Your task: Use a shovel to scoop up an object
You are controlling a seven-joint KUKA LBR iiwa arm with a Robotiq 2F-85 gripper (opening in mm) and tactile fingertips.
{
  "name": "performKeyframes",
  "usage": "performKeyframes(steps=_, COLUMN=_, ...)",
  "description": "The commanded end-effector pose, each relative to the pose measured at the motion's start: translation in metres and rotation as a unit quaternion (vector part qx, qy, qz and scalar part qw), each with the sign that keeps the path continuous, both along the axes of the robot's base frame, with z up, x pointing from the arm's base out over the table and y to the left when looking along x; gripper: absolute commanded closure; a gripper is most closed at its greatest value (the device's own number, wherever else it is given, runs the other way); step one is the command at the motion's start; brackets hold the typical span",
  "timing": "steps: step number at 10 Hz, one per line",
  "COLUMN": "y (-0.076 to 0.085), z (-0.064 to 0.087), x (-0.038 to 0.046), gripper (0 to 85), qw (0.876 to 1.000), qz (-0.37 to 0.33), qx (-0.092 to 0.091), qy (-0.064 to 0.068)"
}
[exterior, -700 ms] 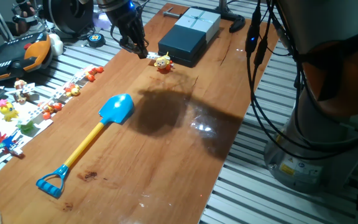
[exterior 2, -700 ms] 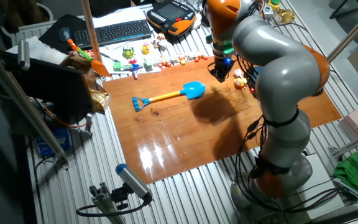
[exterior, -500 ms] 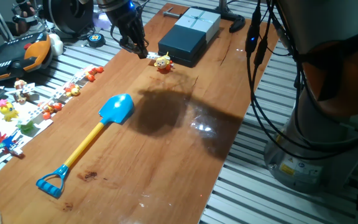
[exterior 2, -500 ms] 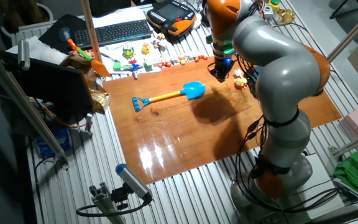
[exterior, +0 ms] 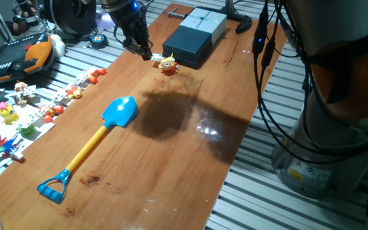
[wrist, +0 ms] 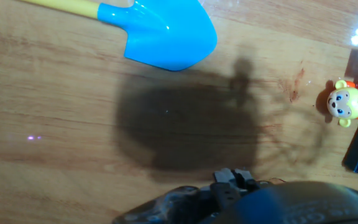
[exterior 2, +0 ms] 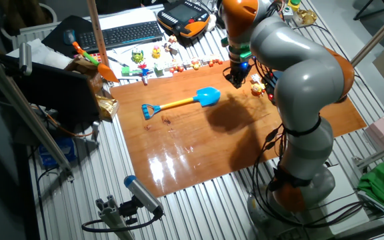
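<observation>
The shovel point(exterior: 91, 146) lies flat on the wooden tabletop point(exterior: 171, 166), with its light-blue blade point(wrist: 166, 34) toward the robot arm point(exterior 2: 292, 73) and the blue loop handle point(exterior: 52, 187) at the far end of the yellow shaft point(exterior: 87, 151). Nothing touches it. The tool point(exterior: 136, 43) hangs above the far edge of the tabletop, beyond the blade and well apart from it. Its fingers are pressed together. It holds nothing that I can see. The small yellow figurine point(exterior: 167, 64) stands on the tabletop just beside a dark box point(exterior: 193, 37), near the tool. In the hand view the figurine point(wrist: 345, 104) is at the right edge, apart from the blade.
</observation>
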State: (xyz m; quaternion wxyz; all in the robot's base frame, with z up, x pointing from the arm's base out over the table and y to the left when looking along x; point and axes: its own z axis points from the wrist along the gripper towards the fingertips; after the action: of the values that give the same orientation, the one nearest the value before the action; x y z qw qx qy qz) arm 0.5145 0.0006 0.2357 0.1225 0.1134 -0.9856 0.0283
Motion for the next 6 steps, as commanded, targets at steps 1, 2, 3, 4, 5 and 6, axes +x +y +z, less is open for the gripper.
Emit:
performKeyframes(steps=1, y=0.0001, z=0.0, x=0.0, gripper=82.3, qw=1.0, qz=-0.026, qx=0.013, qy=-0.013)
performKeyframes(steps=2, y=0.0001, z=0.0, x=0.0, gripper=84.3, qw=0.995, qz=-0.082, qx=0.048, qy=-0.031)
performKeyframes(steps=3, y=0.0001, z=0.0, x=0.0, gripper=84.3, qw=0.992, qz=-0.115, qx=0.052, qy=-0.027)
performKeyframes(steps=4, y=0.0001, z=0.0, x=0.0, gripper=84.3, qw=0.99, qz=-0.132, qx=0.027, qy=-0.031)
performKeyframes(steps=5, y=0.0001, z=0.0, x=0.0, gripper=84.3, qw=0.99, qz=-0.138, qx=0.016, qy=-0.033)
performKeyframes(steps=6, y=0.0001, z=0.0, x=0.0, gripper=84.3, qw=0.99, qz=-0.142, qx=0.012, qy=-0.023)
